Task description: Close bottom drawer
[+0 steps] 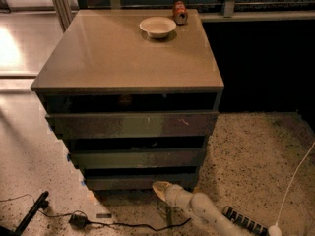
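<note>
Probably an office or lab: speckled terrazzo floor (256, 151), loose cables (78, 220), drawer cabinet (128, 53) mid-frame; gripper (160, 187) lower centre.
</note>
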{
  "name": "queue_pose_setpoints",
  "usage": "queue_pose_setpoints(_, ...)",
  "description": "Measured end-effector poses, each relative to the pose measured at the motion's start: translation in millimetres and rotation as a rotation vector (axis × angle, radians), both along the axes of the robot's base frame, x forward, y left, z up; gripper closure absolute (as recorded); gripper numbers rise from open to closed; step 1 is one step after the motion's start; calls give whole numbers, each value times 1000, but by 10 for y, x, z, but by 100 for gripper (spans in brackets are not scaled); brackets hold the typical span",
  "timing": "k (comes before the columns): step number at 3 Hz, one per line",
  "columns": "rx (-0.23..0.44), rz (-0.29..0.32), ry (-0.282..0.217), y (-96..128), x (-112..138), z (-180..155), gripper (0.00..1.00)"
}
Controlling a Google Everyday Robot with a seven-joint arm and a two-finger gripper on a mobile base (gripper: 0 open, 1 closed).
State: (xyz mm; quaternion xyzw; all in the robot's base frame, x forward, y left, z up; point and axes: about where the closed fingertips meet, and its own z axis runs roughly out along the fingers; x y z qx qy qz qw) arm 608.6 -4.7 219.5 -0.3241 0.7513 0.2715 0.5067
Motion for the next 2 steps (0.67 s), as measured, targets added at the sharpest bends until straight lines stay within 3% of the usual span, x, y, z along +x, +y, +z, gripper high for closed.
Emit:
queue_pose_setpoints(1,4,-18,135,-592,-518,-36,100)
queue_pose_setpoints(2,-1,-58,198,-1021,-833,-62,96)
